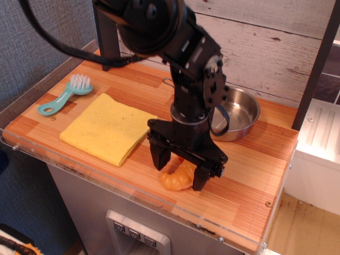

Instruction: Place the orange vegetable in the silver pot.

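We've got the gripper (180,172) down over the orange vegetable (178,177), jaws spread wide w/ one finger on each side of it, not closed on it yet. The veg sits on the wooden tabletop (249,186) near the front edge, well short of the silver pot (240,112) at the back right. It looks like glossy hard plastic, crescent-shaped w/ ridged segments, so we'd judge it light, stiff and a bit slippery; prob not fragile. Best hold, we think, is across the thick middle of the curve, where the ridges give the fingers some bite; the tapered tips could squirt out. Pot is shiny steel, shallow, round, wide enough for an easy drop. Also on the table: a flat yellow cloth (106,127), soft-looking, and a teal brush (65,94) w/ white bristles.
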Robot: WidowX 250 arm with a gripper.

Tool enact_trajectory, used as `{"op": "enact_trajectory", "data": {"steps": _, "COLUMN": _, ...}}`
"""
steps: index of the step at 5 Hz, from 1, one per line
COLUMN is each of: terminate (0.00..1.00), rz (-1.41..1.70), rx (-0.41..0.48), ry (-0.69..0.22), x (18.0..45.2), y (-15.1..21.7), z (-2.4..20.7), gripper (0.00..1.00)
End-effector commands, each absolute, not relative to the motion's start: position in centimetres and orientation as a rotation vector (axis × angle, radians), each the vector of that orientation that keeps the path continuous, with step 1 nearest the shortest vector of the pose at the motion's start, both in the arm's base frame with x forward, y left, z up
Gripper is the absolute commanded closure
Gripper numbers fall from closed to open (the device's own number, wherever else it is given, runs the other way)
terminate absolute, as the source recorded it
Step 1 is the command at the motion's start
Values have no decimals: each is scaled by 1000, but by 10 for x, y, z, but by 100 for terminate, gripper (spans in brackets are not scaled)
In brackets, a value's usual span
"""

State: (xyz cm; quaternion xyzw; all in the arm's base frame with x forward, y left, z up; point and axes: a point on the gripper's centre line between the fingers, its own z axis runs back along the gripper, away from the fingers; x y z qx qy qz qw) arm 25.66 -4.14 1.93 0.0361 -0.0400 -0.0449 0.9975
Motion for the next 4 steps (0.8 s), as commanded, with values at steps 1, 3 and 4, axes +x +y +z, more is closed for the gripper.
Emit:
{"op": "enact_trajectory", "data": {"steps": 1, "terminate": 0, "rz": -106, "rx": 39, "ry": -118, "x": 273, "y": -53, "z": 15, "gripper": 0}}
{"op": "enact_trajectory", "data": {"steps": 3, "terminate": 0, "rz": -130, "rx": 26, "ry": -120, "x": 276, "y": -55, "z": 19, "gripper": 100}}
{"op": "enact_trajectory", "data": {"steps": 4, "terminate": 0, "rz": -142, "rx": 21, "ry": -149, "x": 277, "y": -58, "z": 39, "gripper": 100}}
